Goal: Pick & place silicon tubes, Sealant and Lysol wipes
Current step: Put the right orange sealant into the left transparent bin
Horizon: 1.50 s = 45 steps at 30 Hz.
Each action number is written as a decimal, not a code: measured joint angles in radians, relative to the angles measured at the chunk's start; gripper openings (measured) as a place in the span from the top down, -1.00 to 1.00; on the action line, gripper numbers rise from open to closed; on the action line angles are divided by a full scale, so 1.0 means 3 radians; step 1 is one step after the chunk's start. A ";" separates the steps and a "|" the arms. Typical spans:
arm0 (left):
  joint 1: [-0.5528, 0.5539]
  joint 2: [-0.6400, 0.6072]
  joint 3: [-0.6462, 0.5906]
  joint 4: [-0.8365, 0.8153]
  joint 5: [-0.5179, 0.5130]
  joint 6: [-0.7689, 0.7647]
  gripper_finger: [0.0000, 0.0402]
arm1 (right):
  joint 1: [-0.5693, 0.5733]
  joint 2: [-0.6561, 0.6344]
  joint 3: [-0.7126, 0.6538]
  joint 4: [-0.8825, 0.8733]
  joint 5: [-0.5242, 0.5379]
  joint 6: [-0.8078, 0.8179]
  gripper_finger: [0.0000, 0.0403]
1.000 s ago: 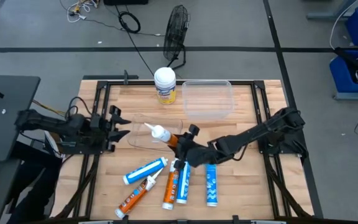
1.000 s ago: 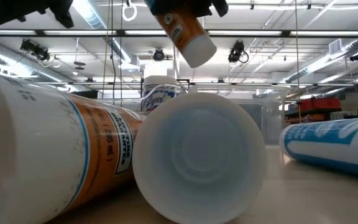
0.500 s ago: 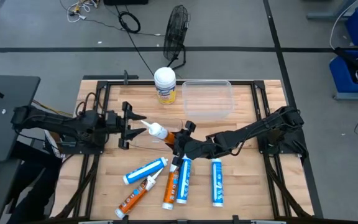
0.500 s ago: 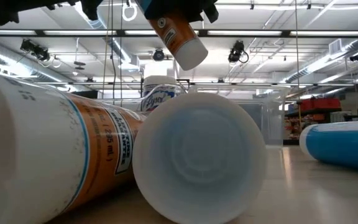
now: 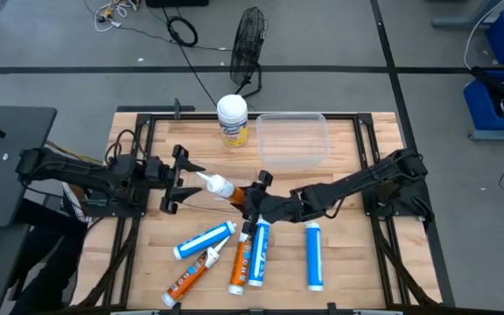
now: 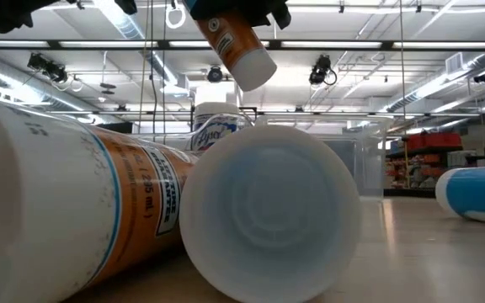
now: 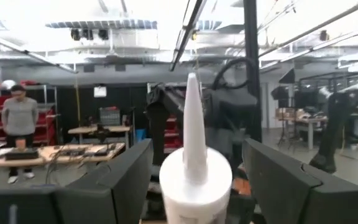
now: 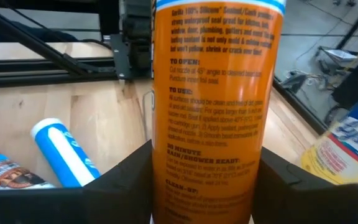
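Note:
My right gripper (image 5: 254, 199) is shut on an orange sealant cartridge (image 5: 234, 192) held above the table's middle. The cartridge's white nozzle end (image 5: 210, 180) points toward the table's left. My left gripper (image 5: 180, 180) is open. In the left wrist view its fingers stand on either side of the nozzle end (image 7: 193, 137) without touching it. The Lysol wipes canister (image 5: 232, 120) stands upright at the far edge and also shows in the low view (image 6: 217, 126). Several blue and orange cartridges lie near the front edge. My right gripper pinches the cartridge's orange body (image 8: 166, 180) on two opposite sides between its two fingers. It comes from the table's right, and the cartridge reaches out ahead of the fingers toward the left. The cartridge is lifted clear of the table and tilted (image 6: 238, 46).
A clear plastic tub (image 5: 292, 138) sits at the far edge, right of the canister. A blue cartridge (image 5: 313, 255) lies alone at the front right. Blue (image 5: 204, 241) (image 5: 258, 254) and orange (image 5: 191, 276) (image 5: 239, 262) cartridges lie at the front middle. A person (image 7: 18, 130) stands in the room behind.
My left gripper has moved toward the table's right, up to the cartridge's nozzle end, which now stands between its fingers. My right gripper has carried the orange cartridge a little toward the left. The lone blue cartridge has rolled toward the table's right.

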 joint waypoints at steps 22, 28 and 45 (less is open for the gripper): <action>0.0204 0.0029 0.0000 0.0160 0.0080 -0.0075 0.00 | -0.0139 0.0001 0.0000 0.0115 -0.0312 -0.0017 0.08; 0.0204 0.0029 0.0000 0.0172 0.0124 -0.0071 0.14 | -0.0188 0.0001 0.0000 0.0124 -0.0332 0.0025 0.08; 0.0204 0.0027 0.0000 0.0207 0.0124 -0.0016 0.88 | -0.0244 0.0001 0.0000 0.0161 -0.0590 0.0076 0.08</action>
